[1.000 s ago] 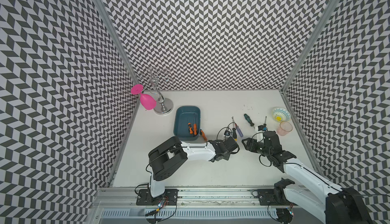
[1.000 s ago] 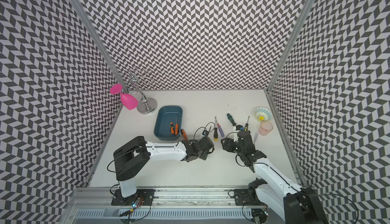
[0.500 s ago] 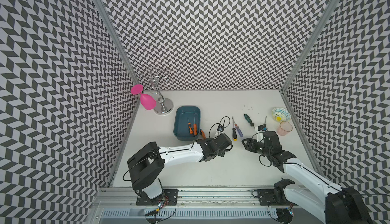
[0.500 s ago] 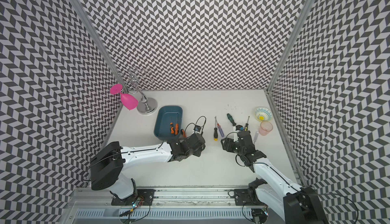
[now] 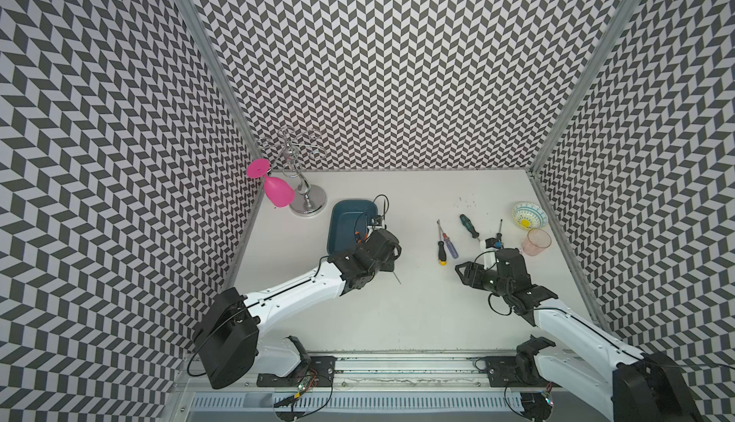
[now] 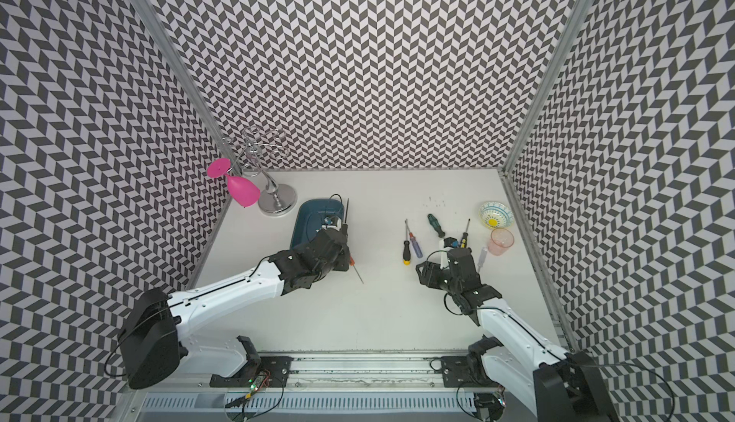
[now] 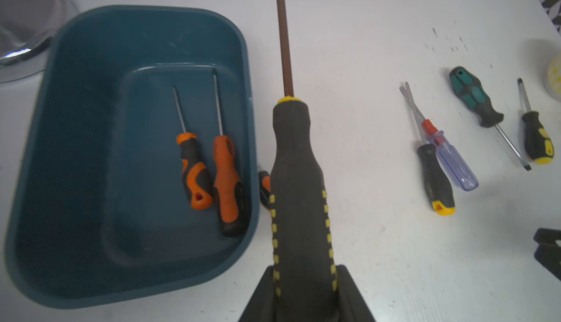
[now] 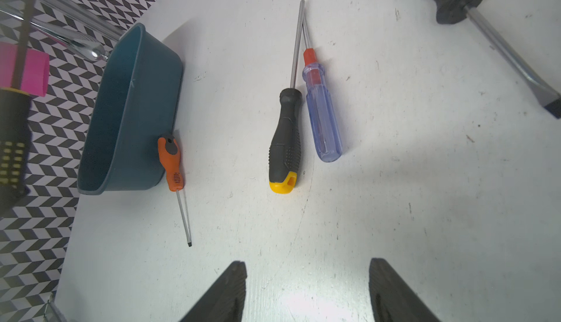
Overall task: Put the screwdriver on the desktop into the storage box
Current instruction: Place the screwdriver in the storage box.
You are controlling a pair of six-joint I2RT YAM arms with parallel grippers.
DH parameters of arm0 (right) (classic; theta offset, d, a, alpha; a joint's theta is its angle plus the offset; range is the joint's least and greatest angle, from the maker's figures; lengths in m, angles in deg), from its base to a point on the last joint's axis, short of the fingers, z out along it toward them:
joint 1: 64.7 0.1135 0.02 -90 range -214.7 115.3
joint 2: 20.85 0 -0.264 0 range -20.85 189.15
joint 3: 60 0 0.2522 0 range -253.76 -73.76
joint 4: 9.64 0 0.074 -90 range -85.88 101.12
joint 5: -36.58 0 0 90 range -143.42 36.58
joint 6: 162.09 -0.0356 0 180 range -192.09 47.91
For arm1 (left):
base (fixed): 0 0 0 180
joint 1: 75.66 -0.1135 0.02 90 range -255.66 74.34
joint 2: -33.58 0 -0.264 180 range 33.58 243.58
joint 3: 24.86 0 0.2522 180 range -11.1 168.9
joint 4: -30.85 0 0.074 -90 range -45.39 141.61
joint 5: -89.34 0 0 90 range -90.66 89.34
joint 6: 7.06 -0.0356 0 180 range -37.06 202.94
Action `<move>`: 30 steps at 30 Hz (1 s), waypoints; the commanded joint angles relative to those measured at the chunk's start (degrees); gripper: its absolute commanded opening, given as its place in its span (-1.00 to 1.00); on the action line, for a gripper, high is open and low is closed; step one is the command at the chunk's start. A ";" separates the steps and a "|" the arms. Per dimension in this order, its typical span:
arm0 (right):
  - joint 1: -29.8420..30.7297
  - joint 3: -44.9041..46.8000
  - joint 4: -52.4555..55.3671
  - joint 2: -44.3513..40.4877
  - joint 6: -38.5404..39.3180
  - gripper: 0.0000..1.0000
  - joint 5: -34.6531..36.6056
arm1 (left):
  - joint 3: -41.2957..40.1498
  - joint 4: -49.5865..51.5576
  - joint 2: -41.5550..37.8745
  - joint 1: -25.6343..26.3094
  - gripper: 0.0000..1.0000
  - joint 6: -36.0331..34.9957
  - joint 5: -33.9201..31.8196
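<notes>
The left claw [image 7: 305,270] is closed on a black screwdriver [image 7: 296,159], just beside the box [image 7: 60,153] near the tabletop's [image 7: 364,62] back-left corner. 2 orange screwdrivers [image 7: 194,168] lie inside. I think 5 remain: a loose orange one [image 8: 171,162] against the box wall and 4 others [image 8: 287,135] toward the right edge. The right claw [image 8: 307,262] is open and empty.

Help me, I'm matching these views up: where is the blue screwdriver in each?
In a top view: blue screwdriver lies right of centre.
In a top view: also right of centre.
Left wrist: it lies across the held screwdriver from the box.
Right wrist: it lies ahead of the right fingers.
Shared landmark: the black-yellow screwdriver lying against it, in all four.
</notes>
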 commanded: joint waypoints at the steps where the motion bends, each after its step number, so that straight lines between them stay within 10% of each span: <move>1: -0.47 0.79 -2.86 -0.28 -0.48 0.34 -0.65 | 0.13 3.23 -1.76 -3.91 -0.78 -0.90 1.28; 30: -0.46 2.21 -4.97 -0.13 -0.99 0.35 -2.79 | 8.19 7.00 13.88 -21.62 -0.76 -8.32 7.70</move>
